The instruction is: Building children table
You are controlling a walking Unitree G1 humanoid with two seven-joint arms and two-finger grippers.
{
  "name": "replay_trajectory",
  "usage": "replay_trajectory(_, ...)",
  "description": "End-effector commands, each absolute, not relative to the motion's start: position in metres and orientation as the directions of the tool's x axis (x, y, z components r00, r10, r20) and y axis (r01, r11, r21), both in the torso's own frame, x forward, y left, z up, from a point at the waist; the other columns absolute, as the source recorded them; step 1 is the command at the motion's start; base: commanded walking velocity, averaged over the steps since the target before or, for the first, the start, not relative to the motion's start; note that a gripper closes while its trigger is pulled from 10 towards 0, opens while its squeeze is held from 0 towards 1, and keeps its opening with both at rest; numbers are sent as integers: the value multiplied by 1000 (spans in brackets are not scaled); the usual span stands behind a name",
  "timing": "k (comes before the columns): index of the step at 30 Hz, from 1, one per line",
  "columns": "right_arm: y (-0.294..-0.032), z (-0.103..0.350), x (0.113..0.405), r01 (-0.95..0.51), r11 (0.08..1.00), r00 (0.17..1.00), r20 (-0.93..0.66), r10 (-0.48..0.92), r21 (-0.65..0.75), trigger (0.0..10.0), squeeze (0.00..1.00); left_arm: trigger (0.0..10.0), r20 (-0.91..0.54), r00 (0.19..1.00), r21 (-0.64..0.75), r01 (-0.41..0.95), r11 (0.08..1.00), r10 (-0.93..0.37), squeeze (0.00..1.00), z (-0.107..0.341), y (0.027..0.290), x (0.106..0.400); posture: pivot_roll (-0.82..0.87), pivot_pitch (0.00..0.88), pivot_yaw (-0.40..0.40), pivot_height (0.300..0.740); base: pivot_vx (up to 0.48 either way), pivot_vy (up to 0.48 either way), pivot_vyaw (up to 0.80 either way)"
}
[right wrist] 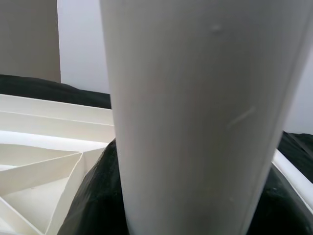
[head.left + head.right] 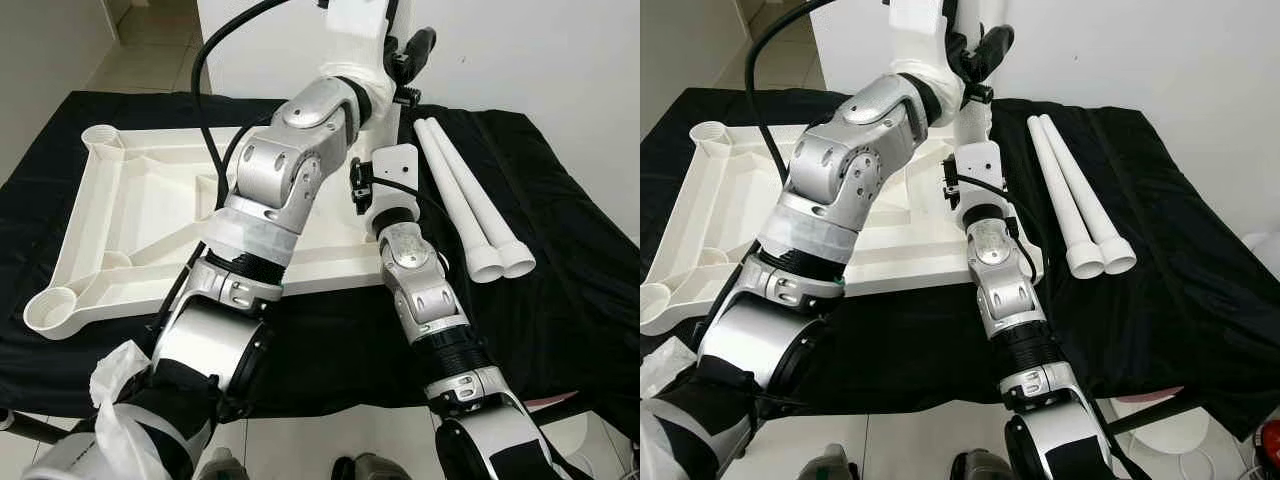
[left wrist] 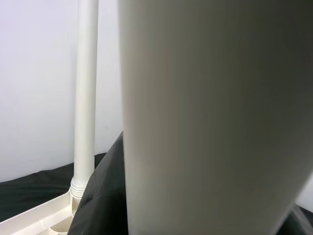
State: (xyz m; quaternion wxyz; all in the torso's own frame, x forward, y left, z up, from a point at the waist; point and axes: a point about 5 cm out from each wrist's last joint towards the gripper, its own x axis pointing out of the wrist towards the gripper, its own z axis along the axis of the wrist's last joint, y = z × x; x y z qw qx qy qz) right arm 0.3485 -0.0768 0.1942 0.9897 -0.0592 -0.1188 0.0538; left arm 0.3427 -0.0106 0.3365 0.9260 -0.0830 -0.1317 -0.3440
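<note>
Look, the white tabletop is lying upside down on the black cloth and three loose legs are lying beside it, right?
Not quite: two loose legs lie beside the tabletop, not three. The left eye view shows the pair side by side on the black cloth; the rest is right.

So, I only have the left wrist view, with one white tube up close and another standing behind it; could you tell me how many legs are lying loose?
Observer: Two legs lie side by side on the black cloth, to the robot's right of the tabletop.
Operator: Thank you. Which way up is the tabletop?
Observer: Upside down, with its ribs showing.
Operator: And are any sockets free?
Observer: Yes, the near left corner socket is empty.
</note>
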Motion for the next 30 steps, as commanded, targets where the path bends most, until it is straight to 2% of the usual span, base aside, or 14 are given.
replay_trajectory(1, -74, 196, 349, -101, 989, 967, 223, 122, -105, 10000, 0, 10000, 345, 651, -75, 737, 671, -676, 1000, 342, -22, 332, 62, 0, -29, 740, 0, 0, 0)
replay_trajectory(11, -86, 193, 354, -62, 996, 978, 197, 73, -60, 10000, 0, 10000, 372, 632, -104, 756, 646, -680, 1000, 345, -22, 330, 60, 0, -27, 740, 0, 0, 0)
replay_trajectory(15, -93, 194, 357, -41, 998, 980, 194, 51, -55, 10000, 0, 10000, 380, 625, -70, 754, 653, -682, 1000, 346, -22, 328, 59, 0, -25, 740, 0, 0, 0)
replay_trajectory(16, -94, 194, 357, -35, 998, 980, 195, 45, -57, 10000, 0, 10000, 387, 615, -57, 760, 648, -687, 0, 347, -22, 326, 59, 0, -25, 740, 0, 0, 0)
replay_trajectory(24, -98, 194, 358, -22, 999, 981, 194, 31, -48, 10000, 0, 10000, 410, 596, -42, 768, 639, -690, 0, 349, -22, 323, 57, 0, -22, 740, 0, 0, 0)
replay_trajectory(30, -112, 193, 360, 24, 1000, 984, 176, -24, 2, 10000, 0, 10000, 441, 586, -57, 774, 631, -679, 0, 347, -13, 322, 56, 0, -22, 740, 0, 0, 0)
